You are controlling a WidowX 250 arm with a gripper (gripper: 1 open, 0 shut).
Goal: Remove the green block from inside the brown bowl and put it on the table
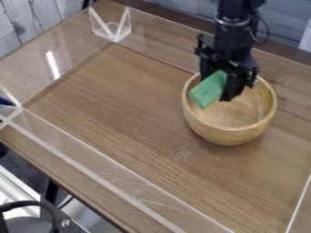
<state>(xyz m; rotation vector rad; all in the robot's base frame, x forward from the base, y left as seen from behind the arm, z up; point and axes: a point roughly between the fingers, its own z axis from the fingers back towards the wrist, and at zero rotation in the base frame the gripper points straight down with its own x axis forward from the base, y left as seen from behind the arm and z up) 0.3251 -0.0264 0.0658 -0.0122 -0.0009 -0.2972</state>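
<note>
One robot arm, one green block and one brown bowl share the frame on a wood-grain table edged with low clear acrylic walls. The black gripper points straight down over the bowl's left rim, its jaws closed tight on the green block, which hangs tilted, clear of the bowl's floor and overlapping the near-left rim in this view. The bowl sits toward the table's right side, its hollow otherwise bare. A small clear acrylic bracket stands at the far corner. The arm's upper part runs out of the top edge of the picture. The fingertips are dark and blurred against the block, so the exact contact points are hard to make out. The block's upper end is hidden behind the gripper.
</note>
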